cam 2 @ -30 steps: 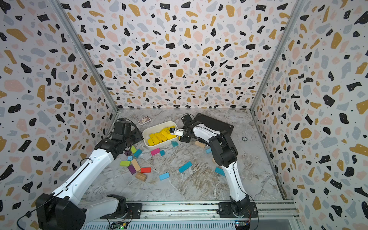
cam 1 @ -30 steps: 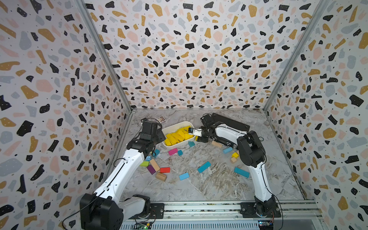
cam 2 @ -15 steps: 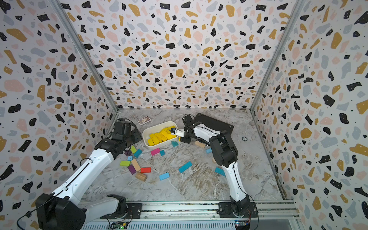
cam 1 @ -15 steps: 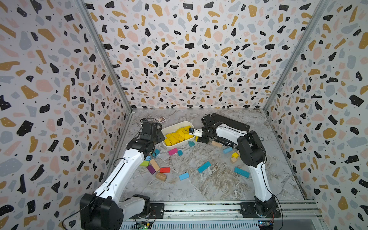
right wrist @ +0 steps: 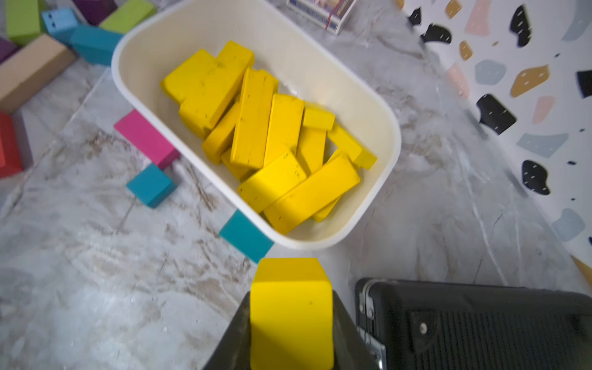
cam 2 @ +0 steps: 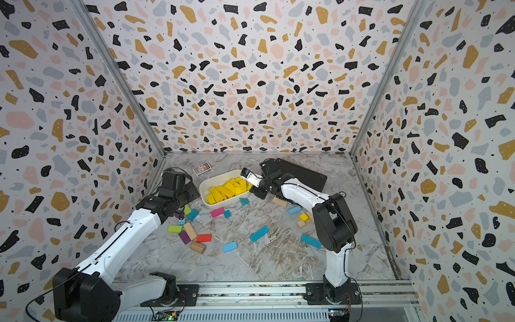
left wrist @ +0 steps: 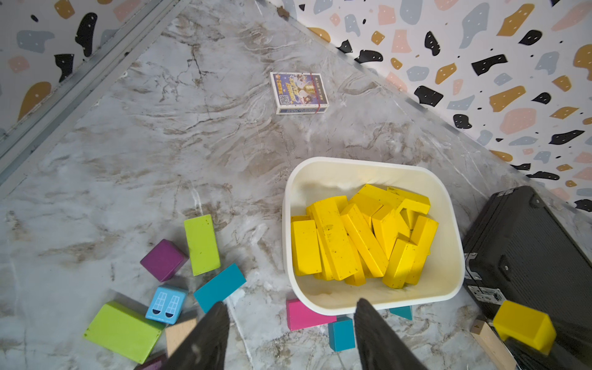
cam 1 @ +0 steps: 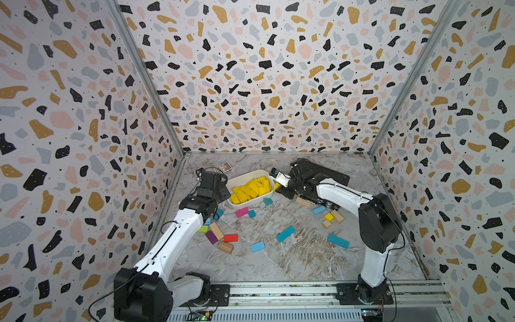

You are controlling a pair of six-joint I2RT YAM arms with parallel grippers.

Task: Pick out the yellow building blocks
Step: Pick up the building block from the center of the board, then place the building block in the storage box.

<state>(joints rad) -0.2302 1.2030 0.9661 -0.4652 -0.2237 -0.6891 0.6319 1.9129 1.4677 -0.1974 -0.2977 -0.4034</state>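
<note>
Most of the yellow building blocks (cam 1: pixel 252 189) lie in a heap inside the white tub (cam 1: pixel 251 201) at the back of the table (cam 1: pixel 292 251). They lie every which way, some on top of others. The heap shows in the other top view (cam 2: pixel 227 191) and in both wrist views (left wrist: pixel 352 237) (right wrist: pixel 262 137).

One more yellow block (right wrist: pixel 290 288) is pinched tight in the right gripper (right wrist: pixel 290 320). Its two dark fingers press on the block's sides. This block is up off the table, just outside one short end of the tub and close to the black case (right wrist: pixel 480 326).

A small yellow cube (cam 1: pixel 329 217) sits on the table near the right arm, well apart from the tub. It touches two tan blocks (cam 1: pixel 337 216).

The left gripper (left wrist: pixel 291 306) is partly open and has nothing in it. It hangs over the table by the tub's other short end, above a pink block (left wrist: pixel 304 315) that lies against the tub.

A teal block (right wrist: pixel 246 237) lies against the tub's long side. A little card box (left wrist: pixel 299 93) lies flat near the back wall. Other colored blocks are spread over the table.
</note>
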